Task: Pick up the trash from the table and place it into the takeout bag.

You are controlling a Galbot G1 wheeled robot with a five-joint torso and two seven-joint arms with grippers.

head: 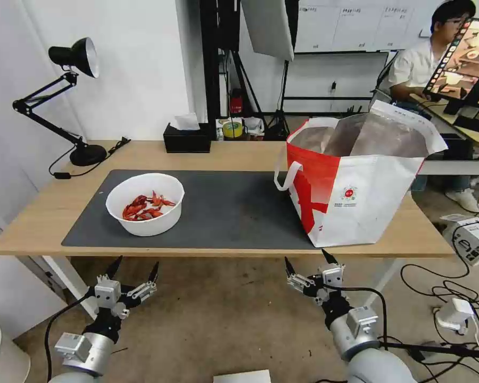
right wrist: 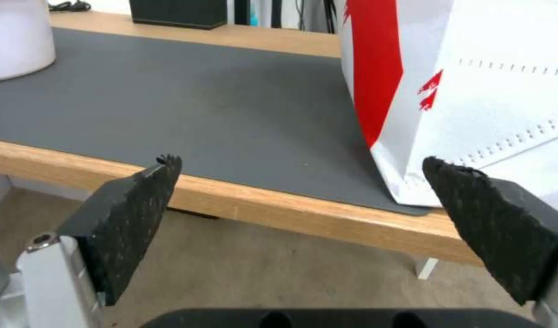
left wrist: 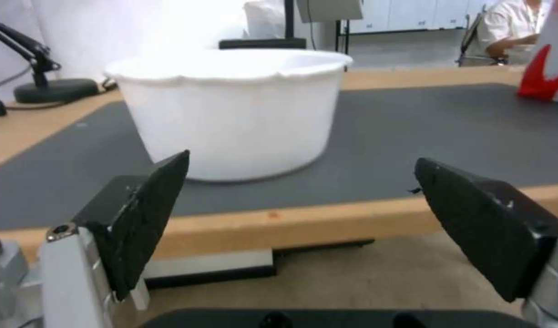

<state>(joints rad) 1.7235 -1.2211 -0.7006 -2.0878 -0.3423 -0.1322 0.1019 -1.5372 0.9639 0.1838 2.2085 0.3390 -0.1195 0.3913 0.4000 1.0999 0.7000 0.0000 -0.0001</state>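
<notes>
Both arms low before the table [head: 48, 218], left gripper [head: 134, 266] and right gripper [head: 308, 260] spread wide, empty — white bowl of red crayfish shells [head: 145, 204] on the dark mat, well apart from the takeout bag [head: 356, 186]; best gripped by the rim, kept level

You have a white bowl [head: 145, 205] of red shells [head: 145, 207] on a dark grey mat [head: 234, 210] over the light-wood table [head: 48, 213]; the takeout bag [head: 356, 199] is white and red, foil-lined silver
</notes>
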